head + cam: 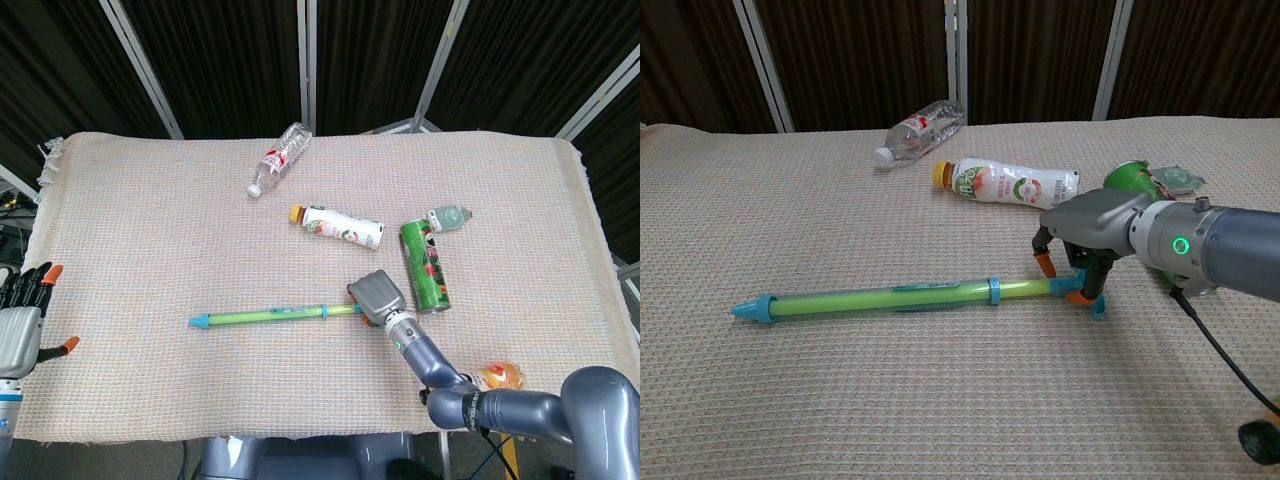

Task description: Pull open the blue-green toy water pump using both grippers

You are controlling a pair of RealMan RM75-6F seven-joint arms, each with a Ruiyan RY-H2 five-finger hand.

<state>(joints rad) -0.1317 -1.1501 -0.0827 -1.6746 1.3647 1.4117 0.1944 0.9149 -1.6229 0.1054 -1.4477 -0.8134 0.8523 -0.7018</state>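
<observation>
Where the right hand (1080, 250) comes down over the handle end of the blue-green toy water pump (910, 296), the chest view shows its orange-tipped fingers (1044, 264) curled down on either side of the thin green rod, one tip on the far side and one by the blue T-shaped handle. Whether they actually pinch the rod or only straddle it, I cannot tell. From the head view the same hand (378, 298) appears only as a grey back covering the pump's right end, with the fingertips hidden beneath it.

The pump (275, 314) lies flat on the woven cloth of the table (150, 230), well back from the front edge, its blue nozzle pointing to the robot's left and its handle under the right hand.

Only the head view shows the left hand (22, 320): it sits off the left edge of the table, well apart from the pump, fingers spread and holding nothing.

Behind the right hand lies a green can (425, 264) on its side, with a small pale-green bottle (449, 216) just beyond it; the chest view shows only a little of each past the forearm. A white drink bottle with an orange cap (1005, 183) lies on its side, and a clear water bottle (920, 128) lies farther back, looking empty. An orange object (503, 376) shows beside the right arm in the head view and at the chest view's lower right corner.
</observation>
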